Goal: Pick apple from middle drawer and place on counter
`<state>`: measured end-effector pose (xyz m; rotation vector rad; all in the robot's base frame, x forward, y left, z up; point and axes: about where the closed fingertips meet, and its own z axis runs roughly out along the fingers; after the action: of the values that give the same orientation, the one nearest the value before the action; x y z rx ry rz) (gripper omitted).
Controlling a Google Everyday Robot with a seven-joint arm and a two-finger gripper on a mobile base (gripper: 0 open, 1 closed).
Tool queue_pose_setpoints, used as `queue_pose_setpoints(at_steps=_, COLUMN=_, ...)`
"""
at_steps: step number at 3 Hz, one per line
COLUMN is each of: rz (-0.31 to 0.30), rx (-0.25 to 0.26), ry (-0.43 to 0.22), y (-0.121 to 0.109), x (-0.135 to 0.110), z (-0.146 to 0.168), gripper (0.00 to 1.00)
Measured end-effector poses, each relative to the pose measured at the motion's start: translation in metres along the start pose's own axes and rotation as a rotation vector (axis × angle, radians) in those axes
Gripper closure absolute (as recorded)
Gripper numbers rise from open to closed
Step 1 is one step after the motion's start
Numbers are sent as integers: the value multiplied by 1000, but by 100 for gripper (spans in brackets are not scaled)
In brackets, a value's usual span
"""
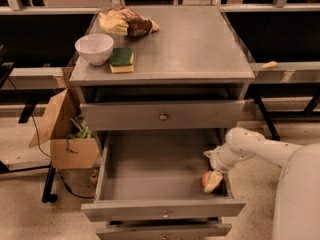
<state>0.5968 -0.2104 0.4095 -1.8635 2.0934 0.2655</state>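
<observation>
The middle drawer (150,169) is pulled open below the closed top drawer. The apple (206,179), red with a yellowish side, lies in its front right corner. My gripper (213,180) reaches down into that corner from the right and sits right at the apple, one pale finger (214,179) in front of it. The white arm comes in from the lower right. The counter (190,44) is the grey metal top of the cabinet.
On the counter's left stand a white bowl (94,48), a green and yellow sponge (121,60) and a snack bag (127,22). An open cardboard box (65,134) sits on the floor left of the cabinet. A lower drawer (165,230) juts out slightly.
</observation>
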Motion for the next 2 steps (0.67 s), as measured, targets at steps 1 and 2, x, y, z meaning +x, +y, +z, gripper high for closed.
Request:
queue_pose_setpoints(at_steps=1, rz=-1, rx=-15, ry=19, y=3, x=7, z=7, gripper=8)
queue_pose_setpoints(at_steps=2, rz=3, rx=-7, ry=52, y=7, x=24, z=9, gripper=10)
